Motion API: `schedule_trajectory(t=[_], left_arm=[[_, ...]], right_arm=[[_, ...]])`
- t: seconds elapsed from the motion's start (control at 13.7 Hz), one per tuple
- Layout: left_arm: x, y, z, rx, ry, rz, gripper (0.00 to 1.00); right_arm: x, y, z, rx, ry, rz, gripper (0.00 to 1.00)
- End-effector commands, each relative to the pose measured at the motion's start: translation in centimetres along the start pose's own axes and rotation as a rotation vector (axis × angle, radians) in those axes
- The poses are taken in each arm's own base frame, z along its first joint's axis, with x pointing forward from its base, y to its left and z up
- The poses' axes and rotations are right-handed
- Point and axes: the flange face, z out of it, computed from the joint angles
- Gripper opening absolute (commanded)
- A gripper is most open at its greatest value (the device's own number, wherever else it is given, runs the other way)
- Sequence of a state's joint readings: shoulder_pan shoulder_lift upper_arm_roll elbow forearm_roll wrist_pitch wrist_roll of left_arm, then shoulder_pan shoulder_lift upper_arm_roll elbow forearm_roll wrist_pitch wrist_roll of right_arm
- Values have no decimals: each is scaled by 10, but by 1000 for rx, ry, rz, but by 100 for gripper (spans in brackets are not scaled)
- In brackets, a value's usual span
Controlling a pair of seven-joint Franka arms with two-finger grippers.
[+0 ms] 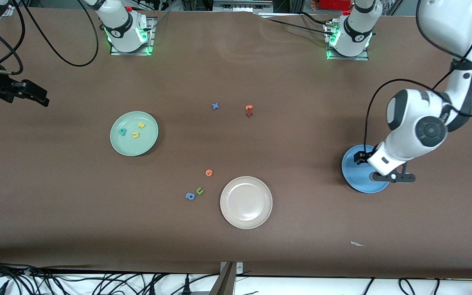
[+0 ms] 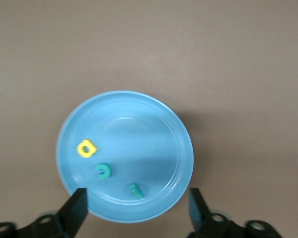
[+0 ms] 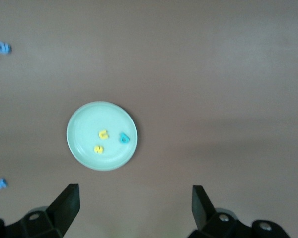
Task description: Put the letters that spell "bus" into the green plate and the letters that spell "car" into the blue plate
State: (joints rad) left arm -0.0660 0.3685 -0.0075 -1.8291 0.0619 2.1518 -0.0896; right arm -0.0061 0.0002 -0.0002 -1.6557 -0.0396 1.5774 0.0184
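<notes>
The blue plate [image 2: 139,124] holds a yellow "a" [image 2: 86,148], a teal "c" [image 2: 104,171] and a small teal "r" [image 2: 136,190]. My left gripper [image 2: 138,201] hangs open over that plate's rim, with nothing between its fingers. In the front view the left arm covers part of the blue plate [image 1: 355,180]. The green plate [image 1: 133,143] carries a teal "b" [image 1: 122,131], a yellow "u" [image 1: 135,135] and a yellow "s" [image 1: 141,125]. My right gripper [image 3: 135,198] is open and empty, held high at the right arm's end of the table, away from the green plate [image 3: 84,129].
A cream-white plate [image 1: 246,213] stands nearer the front camera, mid-table. Beside it lie an orange letter [image 1: 209,173], a green "u" [image 1: 199,191] and a blue "a" [image 1: 190,196]. A blue letter [image 1: 215,106] and orange and dark red letters [image 1: 249,110] lie toward the bases.
</notes>
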Motion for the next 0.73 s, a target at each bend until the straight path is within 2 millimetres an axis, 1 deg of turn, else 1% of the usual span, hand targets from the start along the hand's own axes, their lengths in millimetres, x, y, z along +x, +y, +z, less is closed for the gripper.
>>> schedule_trajectory(t=[0.0, 0.07, 0.22, 0.29, 0.37, 0.51, 0.66], left_arm=[[-13, -9, -60, 14, -29, 17, 100], [-14, -10, -79, 5, -58, 16, 100], [-21, -11, -127, -27, -84, 21, 100], [-28, -15, -155, -26, -96, 25, 100], [-40, -18, -182, -28, -123, 50, 100], [-63, -23, -226, -31, -145, 78, 100], [-84, -27, -263, -29, -96, 76, 100]], right_arm=[[-11, 9, -5, 12, -25, -60, 100], [-6, 9, -2, 44, -25, -54, 100], [-4, 14, -3, 83, -18, -38, 100], [-4, 13, -7, 72, -9, -44, 100], [-4, 12, -9, 67, -6, -44, 100], [-4, 13, -8, 67, -10, -9, 100], [-4, 12, -8, 65, -9, -8, 100]])
